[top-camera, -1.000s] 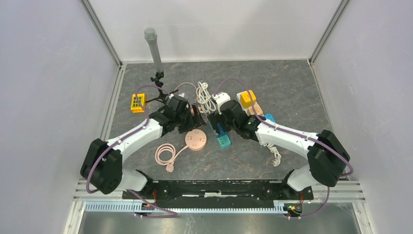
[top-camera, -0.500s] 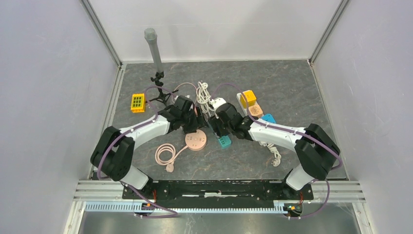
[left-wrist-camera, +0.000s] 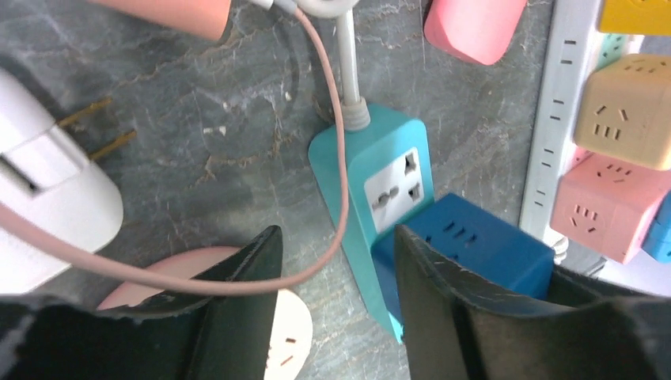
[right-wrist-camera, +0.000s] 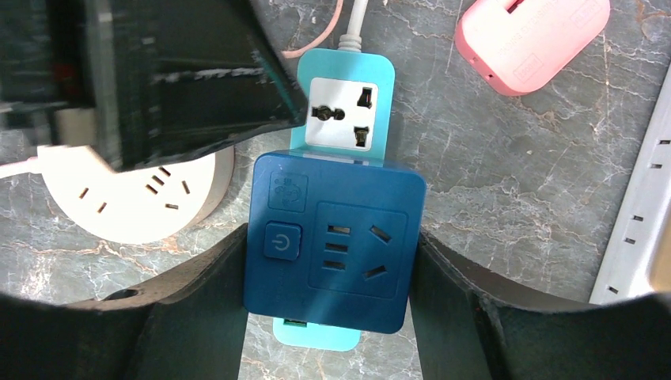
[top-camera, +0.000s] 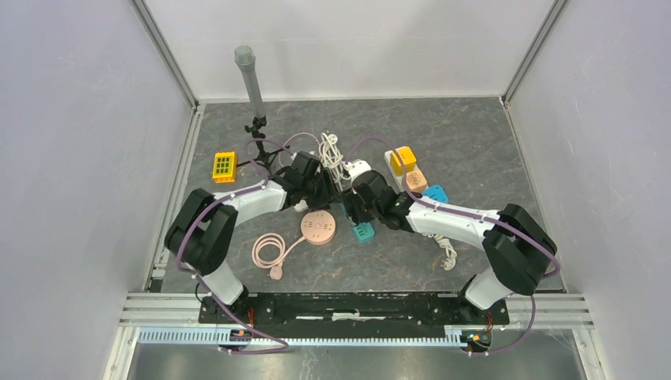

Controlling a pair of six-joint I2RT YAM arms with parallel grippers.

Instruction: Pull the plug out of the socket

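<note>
A teal power strip [right-wrist-camera: 344, 67] lies flat on the grey table, with a dark blue cube plug [right-wrist-camera: 332, 241] seated in its near socket. My right gripper [right-wrist-camera: 328, 261] is shut on the blue plug, one finger [right-wrist-camera: 214, 293] on each side of it. My left gripper [left-wrist-camera: 336, 237] is open just beside it. One finger rests over a round pale socket [left-wrist-camera: 285, 340] and the other stands against the blue plug [left-wrist-camera: 483, 245], at the strip's [left-wrist-camera: 396, 131] edge. A pink cable [left-wrist-camera: 332, 127] runs between its fingers. In the top view both grippers [top-camera: 331, 188] [top-camera: 356, 204] meet above the strip [top-camera: 363, 231].
A long white strip [top-camera: 393, 164] holds yellow, beige and pink cubes [left-wrist-camera: 629, 111] on the right. A pink adapter [right-wrist-camera: 530, 39], a white two-prong plug [left-wrist-camera: 47, 182], coiled white cable [top-camera: 332, 154], a pink cable coil [top-camera: 269, 252], a yellow block [top-camera: 224, 166] and a grey tube stand [top-camera: 252, 83] lie around.
My left gripper has moved right, up to the teal strip. My right gripper has moved slightly down over the strip.
</note>
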